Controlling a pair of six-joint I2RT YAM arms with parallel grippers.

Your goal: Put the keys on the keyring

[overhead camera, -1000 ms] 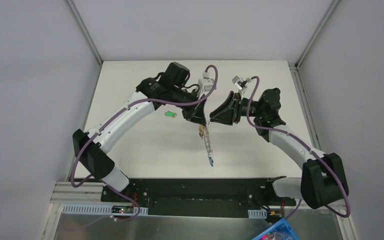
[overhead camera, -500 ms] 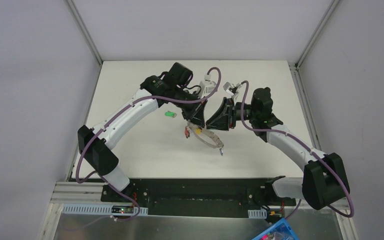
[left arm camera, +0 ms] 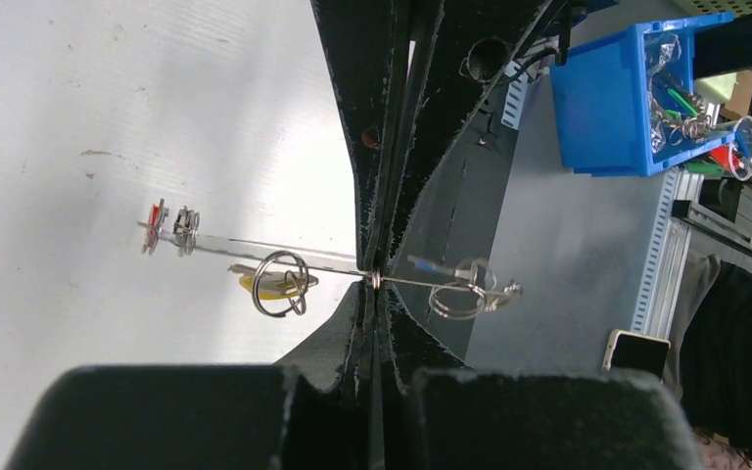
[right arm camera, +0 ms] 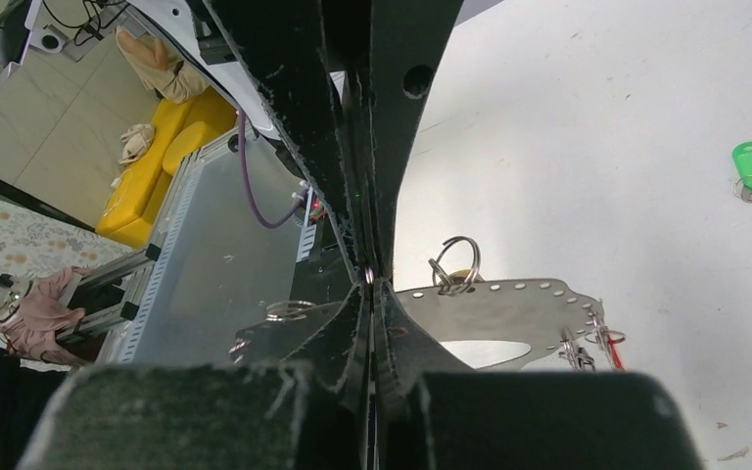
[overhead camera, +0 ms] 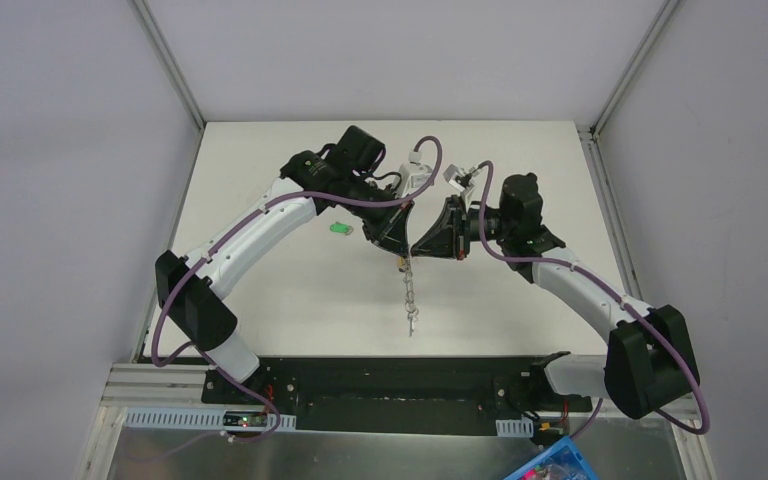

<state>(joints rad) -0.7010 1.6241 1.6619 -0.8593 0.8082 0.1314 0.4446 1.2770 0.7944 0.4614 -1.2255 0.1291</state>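
The keyring (overhead camera: 408, 292) is a flat metal plate with holes along its rim, hanging edge-on below both grippers. My left gripper (left arm camera: 376, 282) is shut on its rim, where the plate (left arm camera: 255, 248) shows as a thin line. My right gripper (right arm camera: 370, 277) is shut at the plate's (right arm camera: 509, 304) upper edge, at a small ring there. Hanging from the plate are the yellow key (left arm camera: 269, 285) on a split ring (right arm camera: 455, 262), the red key (right arm camera: 613, 349) and the blue key (left arm camera: 429, 264). Alone on the table lies the green key (overhead camera: 339, 228), left of the left gripper (overhead camera: 396, 245).
A blue bin (left arm camera: 627, 108) of spare rings and keys sits off the table past the near edge, at the bottom right of the top view (overhead camera: 555, 462). A black rail (overhead camera: 400, 380) with the arm bases runs along the table's near edge.
The right gripper has closed at the plate beside the left gripper. The plate swung from slanting out to the right back to hanging straight down.
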